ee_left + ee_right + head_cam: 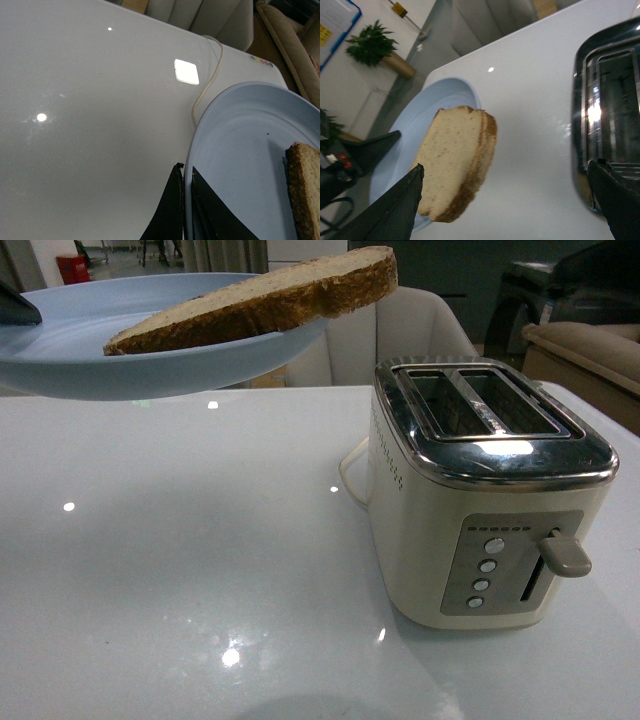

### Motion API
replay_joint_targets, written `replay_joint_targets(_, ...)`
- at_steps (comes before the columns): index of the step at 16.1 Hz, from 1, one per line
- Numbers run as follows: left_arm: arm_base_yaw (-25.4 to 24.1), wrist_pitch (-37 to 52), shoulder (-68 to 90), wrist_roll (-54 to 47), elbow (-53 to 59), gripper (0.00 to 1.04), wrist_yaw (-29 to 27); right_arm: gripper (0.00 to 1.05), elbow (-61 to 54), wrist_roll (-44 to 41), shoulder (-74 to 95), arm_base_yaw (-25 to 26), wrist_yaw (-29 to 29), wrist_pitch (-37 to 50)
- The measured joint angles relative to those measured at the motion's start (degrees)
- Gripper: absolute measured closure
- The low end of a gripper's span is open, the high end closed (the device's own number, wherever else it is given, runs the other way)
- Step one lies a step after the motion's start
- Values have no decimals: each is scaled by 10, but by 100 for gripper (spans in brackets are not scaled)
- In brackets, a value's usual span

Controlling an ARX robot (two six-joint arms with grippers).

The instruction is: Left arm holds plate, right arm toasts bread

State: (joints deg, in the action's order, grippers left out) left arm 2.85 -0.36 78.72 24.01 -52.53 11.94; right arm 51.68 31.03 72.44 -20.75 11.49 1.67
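Observation:
The pale blue plate is held up at the upper left of the front view, above the white table. A slice of brown bread lies on it and juts over its right rim toward the toaster. My left gripper is shut on the plate's rim; a black finger shows on each side of the rim. The bread edge shows at the right of that view. My right gripper is open, above the bread and the plate, one finger over the bread, the other over the toaster.
The cream two-slot toaster has empty slots, its lever up, and a cord trailing over the glossy white table. White chairs and a beige sofa stand behind the table.

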Motion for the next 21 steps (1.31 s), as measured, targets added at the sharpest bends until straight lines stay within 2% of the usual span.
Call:
replay_joint_targets(2,0,0,0,0,0,102,0,6,14,105,30,-4,62,14)
replay_joint_targets(4,0,0,0,0,0,102,0,6,24,175,56,-15,97,24)
replay_joint_targets(8,0,0,0,0,0,102,0,6,39,231,81,-29,122,14)
replay_joint_targets(9,0,0,0,0,0,102,0,14,39,233,83,-29,122,9)
replay_joint_targets(11,0,0,0,0,0,102,0,36,39,234,85,-29,119,12)
replay_joint_targets(16,0,0,0,0,0,102,0,96,38,233,85,-33,113,16)
replay_joint_targets(17,0,0,0,0,0,102,0,102,38,233,85,-33,113,23)
replay_joint_targets(21,0,0,0,0,0,102,1,102,38,234,76,-31,108,17)
